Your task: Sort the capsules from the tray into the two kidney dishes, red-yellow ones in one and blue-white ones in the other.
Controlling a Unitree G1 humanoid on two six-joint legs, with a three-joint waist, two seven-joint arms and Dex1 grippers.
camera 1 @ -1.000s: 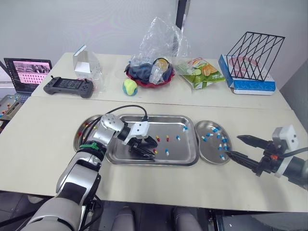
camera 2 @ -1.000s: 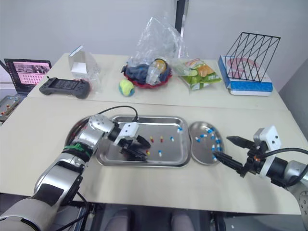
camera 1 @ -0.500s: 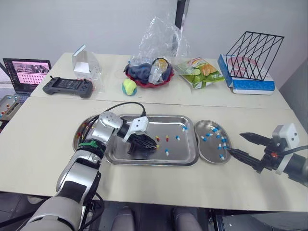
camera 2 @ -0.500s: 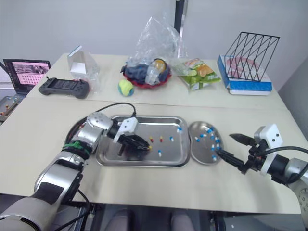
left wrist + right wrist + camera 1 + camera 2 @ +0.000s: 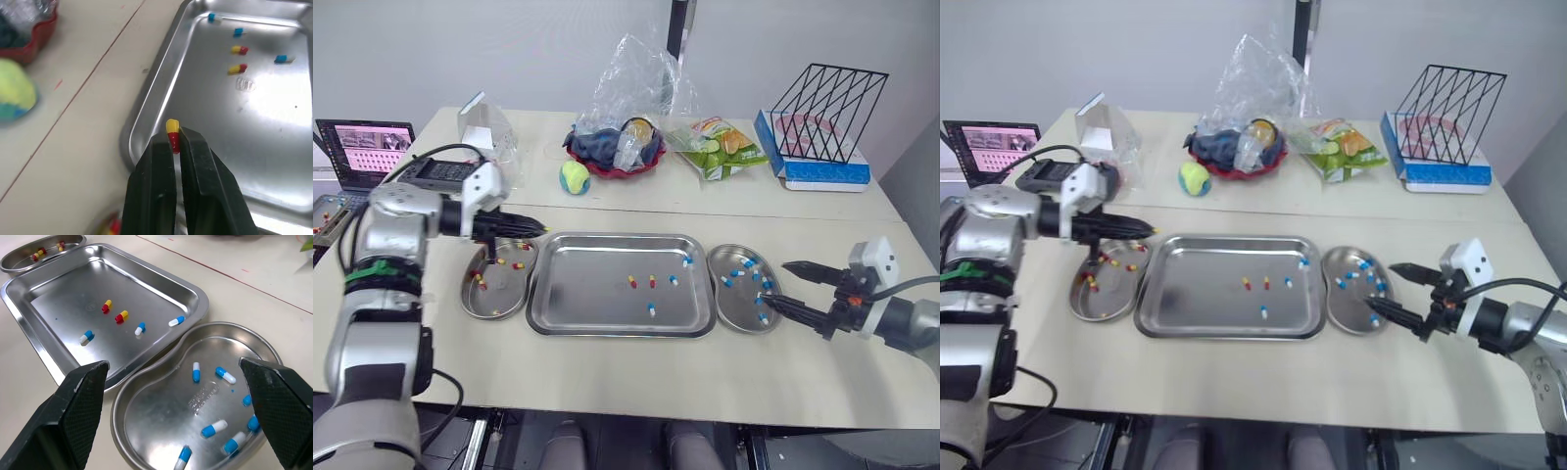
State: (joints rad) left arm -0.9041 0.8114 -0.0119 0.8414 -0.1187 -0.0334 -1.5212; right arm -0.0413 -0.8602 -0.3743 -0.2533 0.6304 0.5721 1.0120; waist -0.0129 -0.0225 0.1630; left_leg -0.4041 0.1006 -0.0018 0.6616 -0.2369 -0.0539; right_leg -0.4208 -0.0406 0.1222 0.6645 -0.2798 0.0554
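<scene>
The left gripper (image 5: 540, 228) has lifted out of the tray (image 5: 622, 331), where it was reaching down a second ago. It now hangs over the tray's far left corner, just beside the left dish (image 5: 499, 299). Its fingers are clamped on a red-yellow capsule (image 5: 172, 132), whose yellow end pokes out past the tips. The left dish holds several red-yellow capsules (image 5: 518, 264).

Five capsules are left in the tray, on a pale desk (image 5: 607, 382): two red-yellow ones (image 5: 106, 306) side by side, and three blue-white ones (image 5: 140, 328) scattered around them.

The right dish (image 5: 736, 304) sits just beside the tray's right edge and holds blue-white capsules (image 5: 736, 273) (about ten). The right gripper (image 5: 775, 284) hovers at that dish's outer edge, its fingers spread wide and holding nothing.
</scene>
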